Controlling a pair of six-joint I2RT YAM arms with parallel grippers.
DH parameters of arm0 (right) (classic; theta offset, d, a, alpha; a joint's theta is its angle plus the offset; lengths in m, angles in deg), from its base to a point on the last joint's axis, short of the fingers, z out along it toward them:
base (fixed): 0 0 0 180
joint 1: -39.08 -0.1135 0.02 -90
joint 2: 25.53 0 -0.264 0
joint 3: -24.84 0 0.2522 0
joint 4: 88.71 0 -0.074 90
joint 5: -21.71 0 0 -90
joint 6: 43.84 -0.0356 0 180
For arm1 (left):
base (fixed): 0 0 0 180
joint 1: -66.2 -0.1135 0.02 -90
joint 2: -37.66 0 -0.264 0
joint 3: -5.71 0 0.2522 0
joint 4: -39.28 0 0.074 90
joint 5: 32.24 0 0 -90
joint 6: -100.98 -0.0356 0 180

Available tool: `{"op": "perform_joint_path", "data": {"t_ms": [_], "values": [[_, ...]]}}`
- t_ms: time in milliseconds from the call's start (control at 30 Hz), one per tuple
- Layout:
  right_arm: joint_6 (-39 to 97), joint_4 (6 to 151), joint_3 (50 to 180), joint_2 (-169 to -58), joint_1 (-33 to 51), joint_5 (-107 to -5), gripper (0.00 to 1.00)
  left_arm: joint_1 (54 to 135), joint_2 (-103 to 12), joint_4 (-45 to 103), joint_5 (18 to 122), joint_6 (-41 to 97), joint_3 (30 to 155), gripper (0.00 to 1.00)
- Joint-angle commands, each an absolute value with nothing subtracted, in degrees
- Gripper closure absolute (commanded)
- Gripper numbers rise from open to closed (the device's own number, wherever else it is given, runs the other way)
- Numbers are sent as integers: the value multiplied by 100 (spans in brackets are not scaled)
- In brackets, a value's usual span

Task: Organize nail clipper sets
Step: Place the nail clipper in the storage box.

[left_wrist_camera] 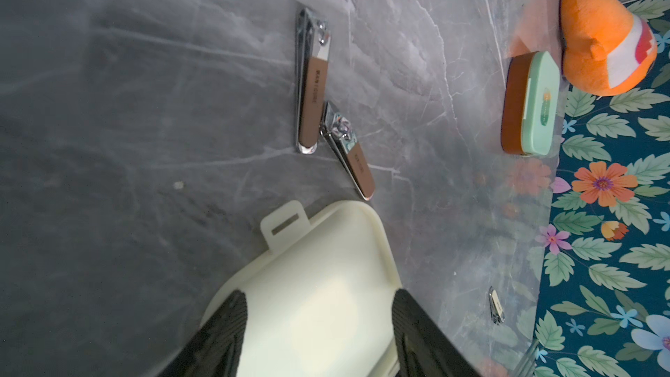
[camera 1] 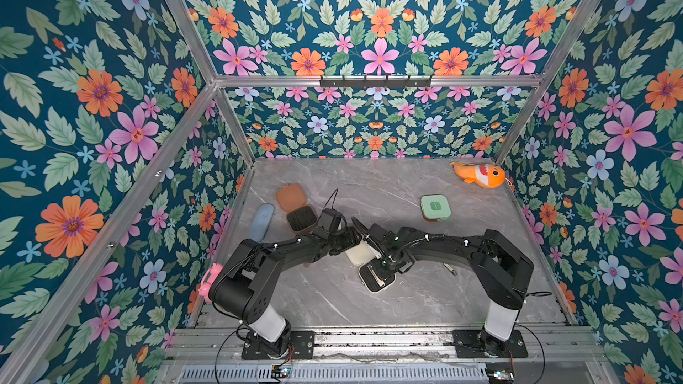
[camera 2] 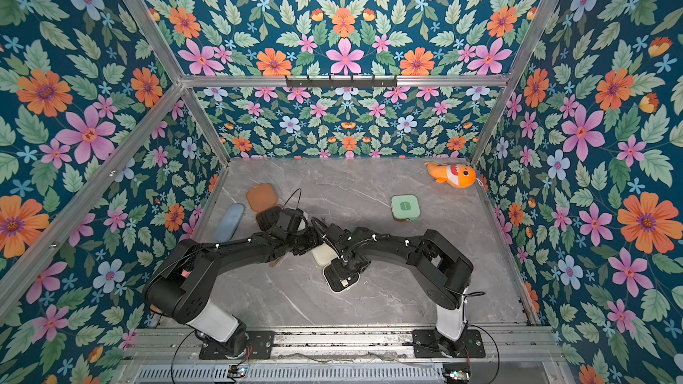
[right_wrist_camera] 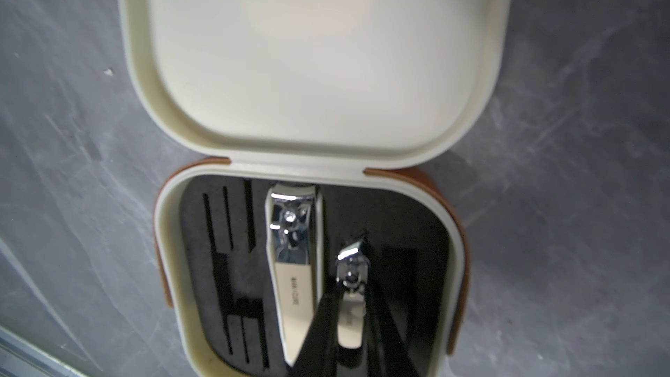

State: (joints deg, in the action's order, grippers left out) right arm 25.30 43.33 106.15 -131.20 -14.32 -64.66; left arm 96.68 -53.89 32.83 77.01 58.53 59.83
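The right gripper (right_wrist_camera: 351,342) is pinched narrow on the handle end of a small clipper (right_wrist_camera: 350,284). That clipper sits in the black tray (right_wrist_camera: 224,266) of the open cream case (right_wrist_camera: 171,248), just beside a large clipper (right_wrist_camera: 293,277) lying in its slot. The left gripper (left_wrist_camera: 319,335) has its fingers (left_wrist_camera: 217,331) spread partway over the cream lid (left_wrist_camera: 319,266); whether they press on it I can't tell. Past the lid's latch tab a long brown-handled clipper (left_wrist_camera: 308,85) and a short brown-handled clipper (left_wrist_camera: 350,150) lie on the grey marble table (camera 1: 369,186), close enough to look touching. The cream case sits front and middle. The brown case (camera 1: 295,208) lies open on the left arm's side, and the mint green case (camera 1: 436,207) is shut, well apart on the right arm's side
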Motion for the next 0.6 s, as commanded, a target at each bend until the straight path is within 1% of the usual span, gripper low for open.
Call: {"op": "perform_joint_path", "data": {"t_ms": [0, 167, 567], "values": [[2491, 4280, 10669, -13170, -1448, -6498, 81, 9670, -5371, 3255, 7672, 5776, 5999, 33], [2428, 4224, 10748, -13136, -1437, -6697, 72, 9671, -5360, 3257, 7676, 5775, 5982, 33], [2330, 4103, 11043, -13076, -1281, -6832, 70, 9670, -5351, 3273, 7692, 5766, 5964, 33]]}}
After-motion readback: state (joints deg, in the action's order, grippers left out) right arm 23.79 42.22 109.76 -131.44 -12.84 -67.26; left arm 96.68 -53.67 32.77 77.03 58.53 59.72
